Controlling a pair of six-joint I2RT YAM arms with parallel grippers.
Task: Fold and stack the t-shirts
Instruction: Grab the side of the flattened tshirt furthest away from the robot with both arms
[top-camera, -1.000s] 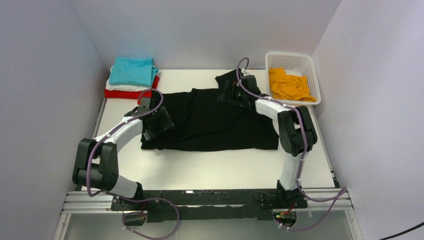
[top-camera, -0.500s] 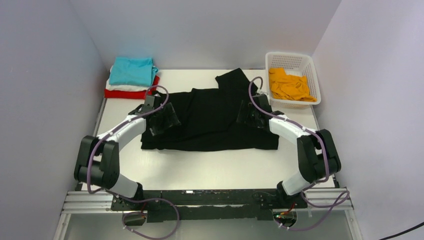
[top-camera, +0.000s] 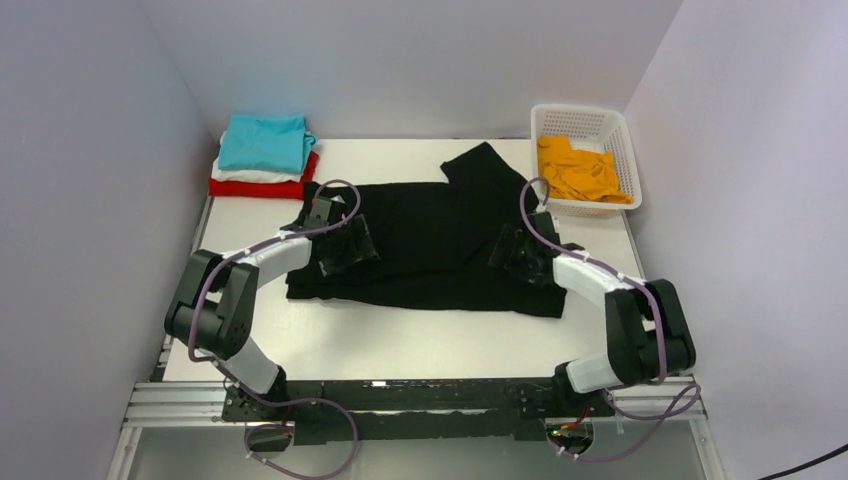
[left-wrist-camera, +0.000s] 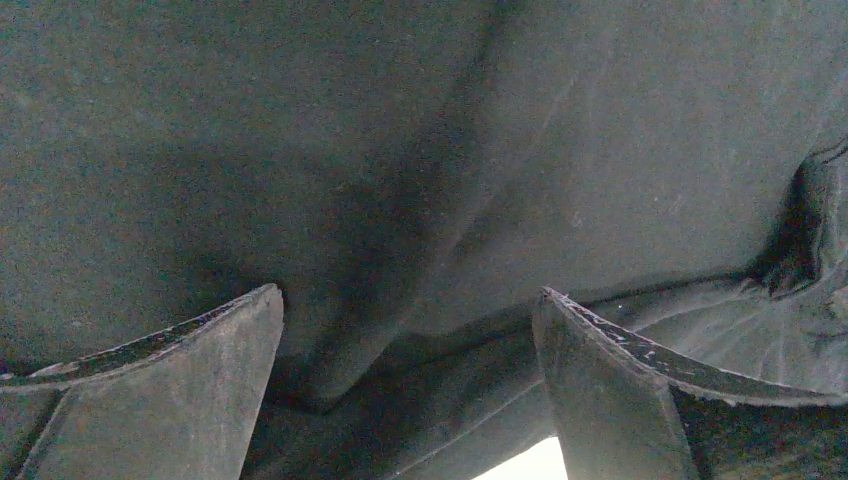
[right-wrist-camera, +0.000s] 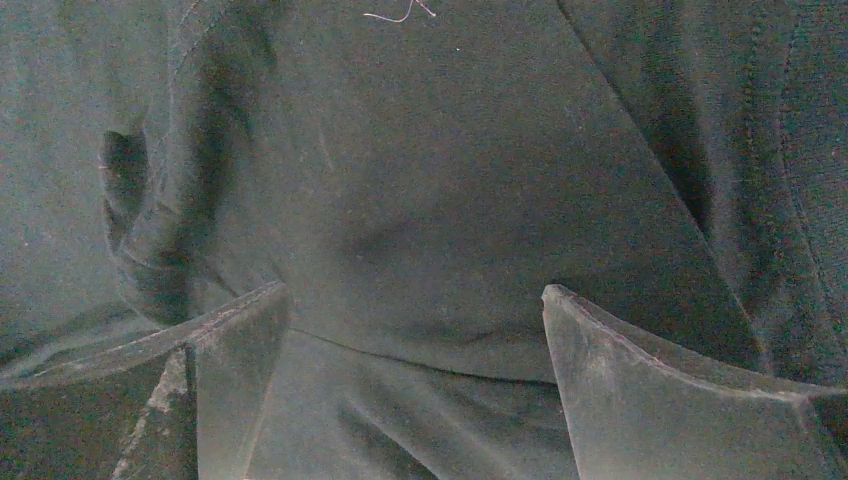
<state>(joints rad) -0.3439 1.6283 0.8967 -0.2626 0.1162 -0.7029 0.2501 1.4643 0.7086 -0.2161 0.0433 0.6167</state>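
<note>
A large black t-shirt (top-camera: 430, 240) lies spread across the middle of the table, one sleeve sticking out at the back. My left gripper (top-camera: 345, 245) sits low over its left part, jaws open; the left wrist view shows black cloth (left-wrist-camera: 420, 180) between and beyond the fingers. My right gripper (top-camera: 522, 255) sits low over its right part, jaws open, with black cloth (right-wrist-camera: 430, 220) filling the right wrist view. A folded stack stands at the back left: teal shirt (top-camera: 264, 141) on a white one (top-camera: 240, 174) on a red one (top-camera: 255, 187). An orange shirt (top-camera: 580, 170) lies in the basket.
A white plastic lattice basket (top-camera: 625, 150) stands at the back right. Walls close in the table (top-camera: 420, 340) on the left, back and right. The arm bases sit on a rail at the near edge.
The right arm has drawn back from the far sleeve toward the near right of the black shirt. The left gripper has moved right and inward over the shirt. The shirt's cloth has shifted.
</note>
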